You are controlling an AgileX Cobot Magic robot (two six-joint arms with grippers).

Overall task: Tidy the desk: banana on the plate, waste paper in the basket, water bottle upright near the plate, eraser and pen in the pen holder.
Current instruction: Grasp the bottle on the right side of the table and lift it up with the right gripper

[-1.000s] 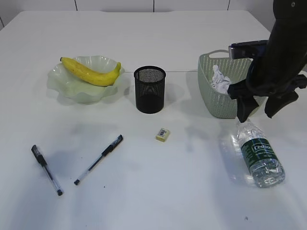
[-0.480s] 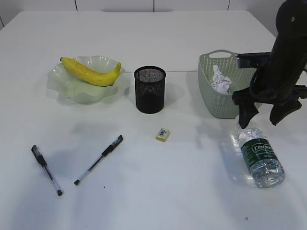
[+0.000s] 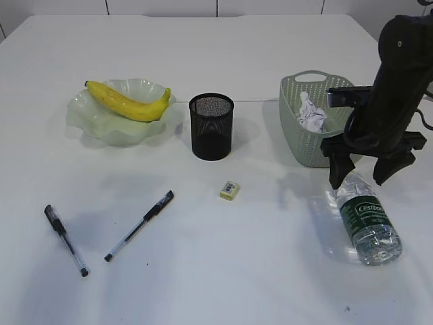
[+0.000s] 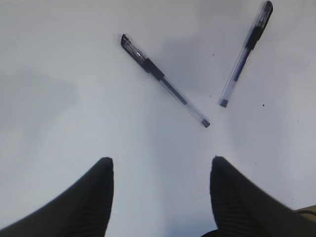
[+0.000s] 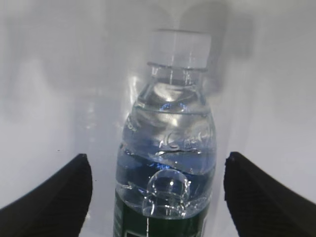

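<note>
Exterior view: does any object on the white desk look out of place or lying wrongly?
Yes. The small clear plastic water bottle with the dark green label lies on its side at the right, under the right tool. Two black-capped pens and a tiny yellow eraser lie loose.

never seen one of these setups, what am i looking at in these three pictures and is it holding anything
This is a robot with two arms working at a white desk. One picture looks at the desk from the front; the other two come from cameras on the wrists.

In the front view, a yellow banana lies on a pale green ruffled plate. Beside it stands a black mesh pen holder. A sage-green latticed basket holds crumpled white waste paper. A small pale yellow eraser and two black-capped pens lie loose.

The right end effector hangs open over the neck of a clear water bottle lying on its side; its wrist camera shows the clear cap beyond the spread fingers.

The left end effector is open above the pens. Nothing is held.
</note>
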